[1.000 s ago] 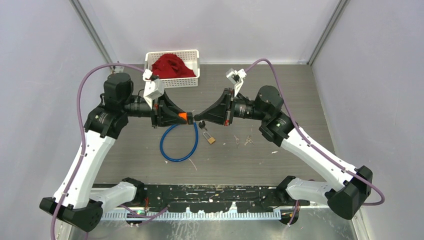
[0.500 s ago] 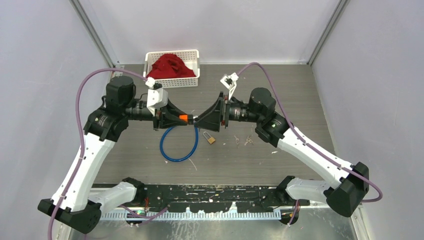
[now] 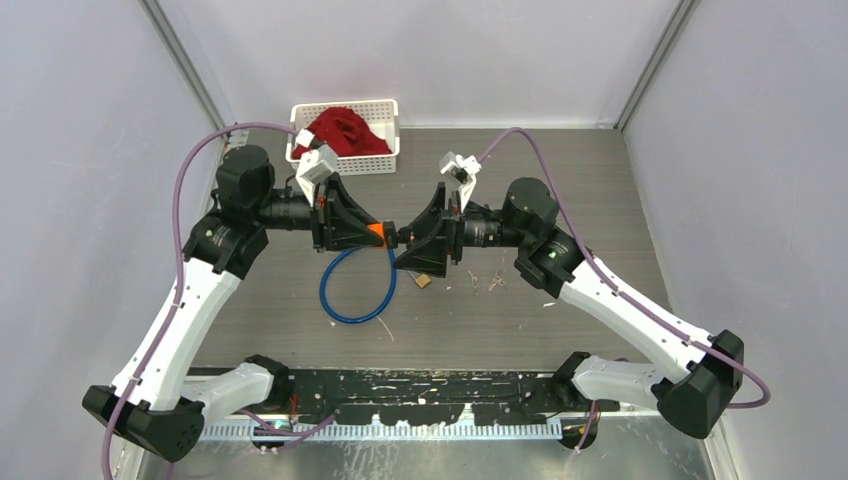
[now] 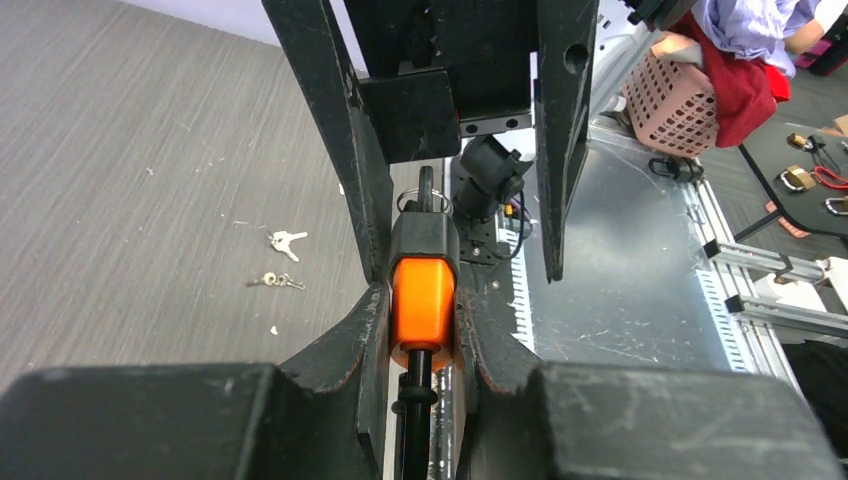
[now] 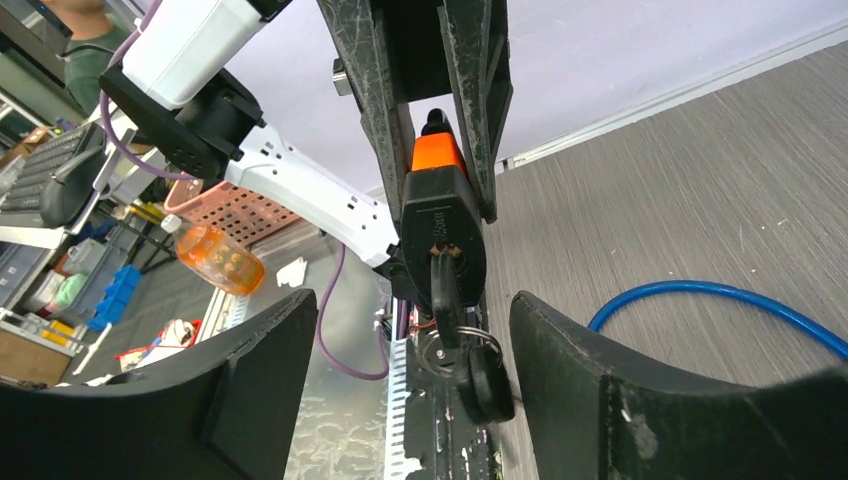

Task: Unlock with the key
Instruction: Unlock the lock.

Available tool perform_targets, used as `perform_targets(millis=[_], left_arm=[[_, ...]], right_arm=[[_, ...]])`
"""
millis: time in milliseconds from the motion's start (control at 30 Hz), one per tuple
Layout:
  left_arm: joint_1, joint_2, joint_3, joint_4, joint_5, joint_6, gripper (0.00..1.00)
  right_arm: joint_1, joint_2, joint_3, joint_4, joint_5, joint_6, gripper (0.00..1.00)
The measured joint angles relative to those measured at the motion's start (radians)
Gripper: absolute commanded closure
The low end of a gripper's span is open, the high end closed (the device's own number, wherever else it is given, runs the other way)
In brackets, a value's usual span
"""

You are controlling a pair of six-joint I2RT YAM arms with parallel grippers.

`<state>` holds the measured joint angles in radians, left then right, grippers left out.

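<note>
So, L gripper [image 4: 422,312] clamped tight on lock [image 4: 422,285]: boxy smooth plastic body, orange middle, black end. Flat black-headed key [image 5: 446,290] w/ metal ring [image 5: 455,345] sits in keyhole. R gripper [image 5: 412,305] wide open, fingers either side of key, touching neither. Glossy blue cable [image 3: 355,290] loops under L fingers.

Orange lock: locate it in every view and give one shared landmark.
Top external: orange lock at centre, in the left gripper's tips.
Left wrist: orange lock at centre, clamped between the fingers.
Right wrist: orange lock upper centre, key below it.
Shared landmark: the left gripper's black fingers flanking the orange.
</note>
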<state>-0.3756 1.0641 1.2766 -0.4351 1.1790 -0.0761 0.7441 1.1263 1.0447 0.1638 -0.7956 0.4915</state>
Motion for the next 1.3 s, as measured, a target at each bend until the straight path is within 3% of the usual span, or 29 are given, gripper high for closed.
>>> perform_targets(millis=[167,333,433,533,567,633,700,800,1000,1300], left_arm=[[0.0,0.001,-0.008,0.055,0.002,-0.102,1.0],[0.0,0.0,-0.015,0.081,-0.001,-0.148,1.0],[0.0,0.0,-0.019,0.087,-0.002,-0.158,1.0],[0.0,0.0,-0.022,0.095,-0.001,-0.172,0.99],[0.0,-0.002,-0.022,0.097,-0.001,-0.183,0.86],[0.0,-0.005,-0.022,0.104,-0.005,-0.189,0.31],[0.0,-0.009,-0.022,0.112,-0.039,-0.184,0.08],[0.015,-0.008,-0.023,0.104,-0.081,-0.192,0.0],[0.014,-0.01,-0.022,0.105,-0.082,-0.192,0.01],[0.057,-0.039,0.001,0.118,0.116,-0.24,0.0]], right_arm=[[0.001,0.031,0.001,0.05,-0.003,0.016,0.45],[0.005,0.066,0.001,0.114,0.005,0.065,0.51],[0.008,0.077,0.001,0.161,0.013,0.096,0.66],[0.01,0.079,0.001,0.184,0.017,0.114,0.88],[0.01,0.079,0.001,0.188,0.019,0.113,0.93],[0.01,0.078,0.0,0.191,0.023,0.121,0.98],[0.011,0.077,0.0,0.189,0.021,0.13,0.99],[0.021,0.056,-0.002,0.193,0.029,0.134,0.99],[0.023,0.034,-0.005,0.157,0.045,0.12,0.99],[-0.003,0.019,-0.006,0.013,0.093,0.056,0.99]])
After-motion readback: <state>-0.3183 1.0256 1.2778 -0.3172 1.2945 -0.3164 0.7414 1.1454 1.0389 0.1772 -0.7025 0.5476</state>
